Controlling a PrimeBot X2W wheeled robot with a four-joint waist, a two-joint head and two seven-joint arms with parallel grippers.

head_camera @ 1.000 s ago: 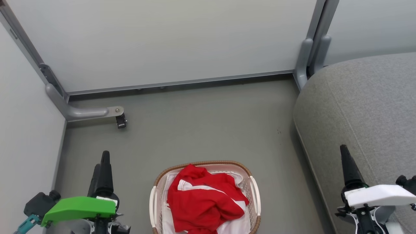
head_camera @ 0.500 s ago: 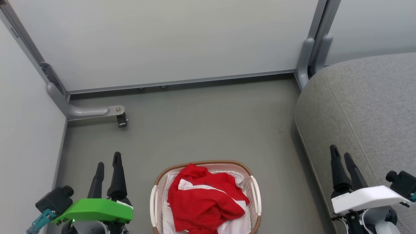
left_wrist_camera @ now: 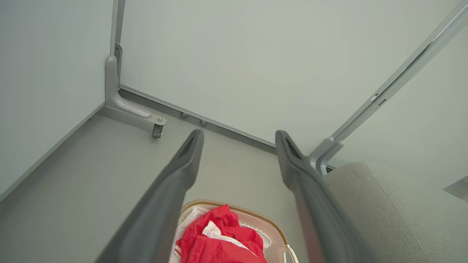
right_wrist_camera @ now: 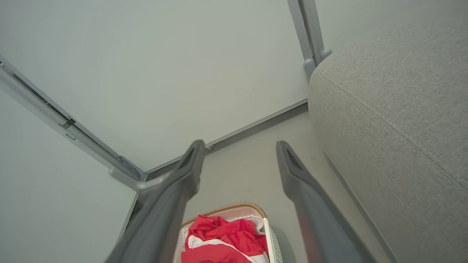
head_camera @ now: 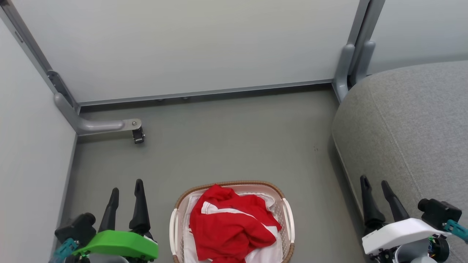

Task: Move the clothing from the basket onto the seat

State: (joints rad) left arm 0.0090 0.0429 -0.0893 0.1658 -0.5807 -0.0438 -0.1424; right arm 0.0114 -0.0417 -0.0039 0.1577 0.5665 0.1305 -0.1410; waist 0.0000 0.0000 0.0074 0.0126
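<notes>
Left gripper (head_camera: 127,185) and right gripper (head_camera: 374,180) flank the basket (head_camera: 172,226) in my head view, both spread wide and empty. The clothing (head_camera: 230,226) is heaped inside it on the floor (head_camera: 226,138), with the seat (head_camera: 409,120) close on the right. Through the left wrist view, I'd descend over the red crest and pinch deep, sparing the white liner (left_wrist_camera: 191,217); the partition's caster foot (left_wrist_camera: 157,130) sits well clear. Through the right wrist view, the basket's rim and the seat's rounded edge look likeliest to snag a lift.
</notes>
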